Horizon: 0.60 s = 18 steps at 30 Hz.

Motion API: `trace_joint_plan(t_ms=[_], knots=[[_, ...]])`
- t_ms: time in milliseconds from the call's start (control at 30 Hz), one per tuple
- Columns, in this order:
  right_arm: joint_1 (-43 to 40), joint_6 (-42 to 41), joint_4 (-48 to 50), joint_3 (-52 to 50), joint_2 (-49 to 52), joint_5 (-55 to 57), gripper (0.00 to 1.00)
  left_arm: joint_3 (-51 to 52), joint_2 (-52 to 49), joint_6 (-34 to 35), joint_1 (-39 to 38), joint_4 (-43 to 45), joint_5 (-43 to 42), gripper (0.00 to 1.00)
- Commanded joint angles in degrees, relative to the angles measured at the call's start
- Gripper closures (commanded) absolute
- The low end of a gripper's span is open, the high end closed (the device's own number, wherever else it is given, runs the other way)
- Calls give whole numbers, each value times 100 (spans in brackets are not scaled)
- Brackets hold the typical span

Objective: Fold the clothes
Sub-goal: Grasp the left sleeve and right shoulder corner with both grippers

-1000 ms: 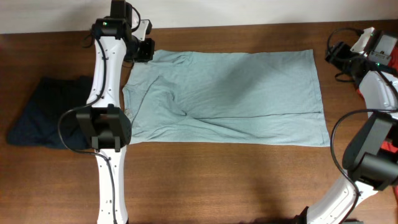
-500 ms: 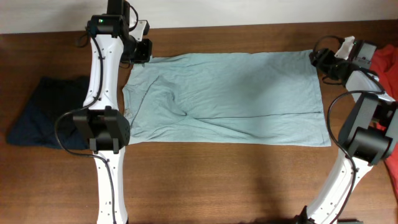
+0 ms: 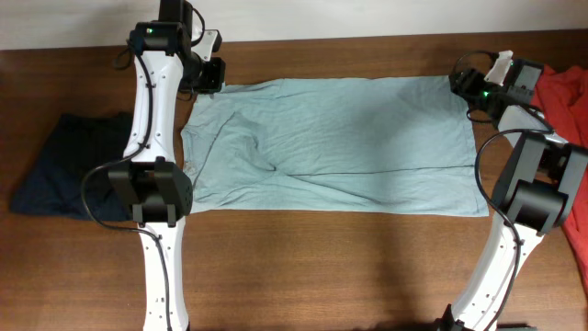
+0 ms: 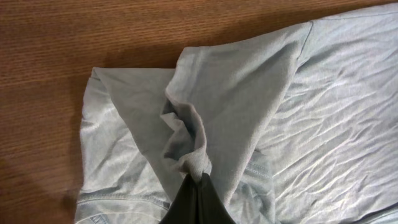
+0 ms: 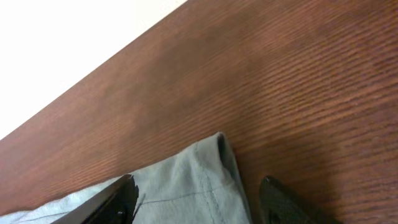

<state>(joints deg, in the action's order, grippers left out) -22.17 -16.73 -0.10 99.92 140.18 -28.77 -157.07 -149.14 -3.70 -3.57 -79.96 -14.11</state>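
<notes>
On the table (image 3: 322, 267), the pale grey-blue shirt (image 3: 340, 147) lies spread flat across the middle. Its neck end points toward the left arm and its hem toward the right. A long crease runs across its lower half.

The left gripper (image 3: 209, 75) sits at the shirt's far corner on that side. In the left wrist view its dark fingers (image 4: 198, 196) are closed tight on a pinched ridge of cloth, and the fabric rises to them in a small peak. A sleeve is folded over beside the peak.

The right gripper (image 3: 464, 87) is at the opposite far corner, by the hem. In its wrist view the fingers (image 5: 121, 199) stand wide apart with the shirt's corner (image 5: 205, 180) between them. The corner's edge is slightly curled. The fingers seem to hold nothing, though whether they touch the cloth is hard to tell. Bare wood and a white wall (image 5: 62, 50) lie beyond.

A navy garment (image 3: 69, 165) lies bunched at the left end of the table, just beside the shirt. A red one (image 3: 565, 92) lies at the right end.
</notes>
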Motion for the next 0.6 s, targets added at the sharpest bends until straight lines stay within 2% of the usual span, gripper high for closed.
trace_joint_plan(t_ms=[0,300,400,467,567], knots=[[39,-31,184,103,79,138,33,-92,212,-118,35,-2,42,100],[232,-96,160,103,326,240,34,-92,212,-116,35,42,42,100],[234,-138,96,103,356,243,43,-92,212,-116,35,42,42,100],[225,-138,81,105,356,238,46,-92,212,-116,35,42,42,100],[197,-142,-24,166,354,155,58,-92,212,-116,35,44,42,100]])
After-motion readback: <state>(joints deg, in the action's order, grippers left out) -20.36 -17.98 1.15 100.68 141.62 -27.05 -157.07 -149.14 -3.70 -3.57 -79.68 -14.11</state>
